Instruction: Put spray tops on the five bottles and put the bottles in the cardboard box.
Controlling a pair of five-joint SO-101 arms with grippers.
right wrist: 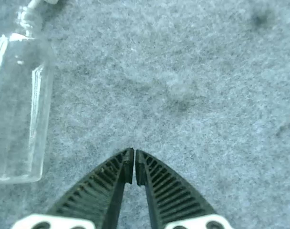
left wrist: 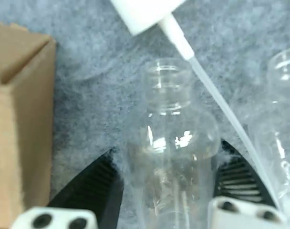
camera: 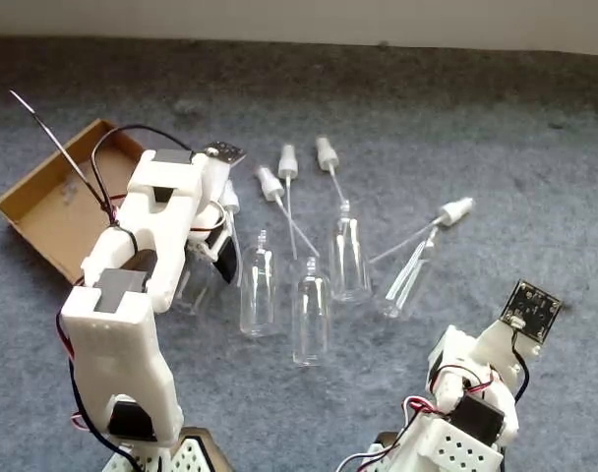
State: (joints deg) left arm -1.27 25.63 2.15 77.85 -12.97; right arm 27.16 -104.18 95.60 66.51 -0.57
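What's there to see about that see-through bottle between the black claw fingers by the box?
The bottle is clear, plastic-looking, with rounded shoulders and a threaded open neck, no top on. It lies on grey carpet between the left claw's spread fingers, beside the box. A spray top's thin tube passes close by its neck.

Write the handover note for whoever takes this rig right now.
Left gripper: open, straddling one clear plastic bottle beside the brown cardboard box.
Right gripper: shut, empty, over the grey carpet.
Four more clear bottles lie on it; five white spray tops with tubes lie loose near them.
Done: nothing; no top fitted, no bottle seen in the box.
To do: fit all five tops, box all five bottles.
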